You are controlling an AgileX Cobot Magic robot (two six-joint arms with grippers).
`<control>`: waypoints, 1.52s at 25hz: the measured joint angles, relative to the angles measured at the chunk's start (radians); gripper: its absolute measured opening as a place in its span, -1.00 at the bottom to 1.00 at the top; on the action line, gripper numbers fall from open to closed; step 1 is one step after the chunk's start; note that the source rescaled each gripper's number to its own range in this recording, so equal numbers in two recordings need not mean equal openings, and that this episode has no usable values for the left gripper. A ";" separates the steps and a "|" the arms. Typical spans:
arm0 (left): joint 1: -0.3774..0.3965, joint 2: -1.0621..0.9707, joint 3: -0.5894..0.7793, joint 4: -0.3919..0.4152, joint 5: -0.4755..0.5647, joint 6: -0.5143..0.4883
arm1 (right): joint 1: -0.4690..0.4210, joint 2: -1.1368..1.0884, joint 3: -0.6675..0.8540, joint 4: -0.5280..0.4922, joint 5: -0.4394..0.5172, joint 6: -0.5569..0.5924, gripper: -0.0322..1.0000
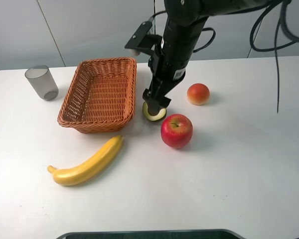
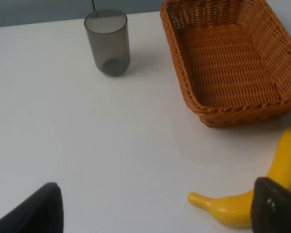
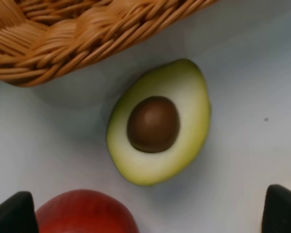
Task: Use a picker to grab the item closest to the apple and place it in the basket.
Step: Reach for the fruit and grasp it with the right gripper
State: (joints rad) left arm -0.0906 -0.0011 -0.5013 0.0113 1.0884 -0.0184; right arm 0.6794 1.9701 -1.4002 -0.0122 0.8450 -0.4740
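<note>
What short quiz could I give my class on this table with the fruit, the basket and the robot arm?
1. True or false: the avocado half lies on the table, outside the basket.
2. Which thing lies closest to the apple? A banana, B avocado half, C cup.
3. Fill in: the right hand hangs over the avocado half with its fingers ___.
Key: 1 true; 2 B; 3 open.
</note>
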 joint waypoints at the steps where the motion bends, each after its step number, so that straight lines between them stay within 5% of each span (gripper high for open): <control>1: 0.000 0.000 0.000 0.000 0.000 0.000 | 0.002 0.016 0.000 0.000 -0.002 -0.005 1.00; 20: 0.000 0.000 -0.002 0.000 0.000 0.000 | 0.006 0.140 -0.019 -0.027 -0.142 -0.004 1.00; 38: 0.000 0.000 -0.002 0.000 0.000 0.000 | -0.019 0.218 -0.089 -0.034 -0.131 0.010 1.00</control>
State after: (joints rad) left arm -0.0906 -0.0011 -0.5031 0.0113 1.0884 -0.0184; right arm 0.6607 2.1884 -1.4890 -0.0466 0.7141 -0.4640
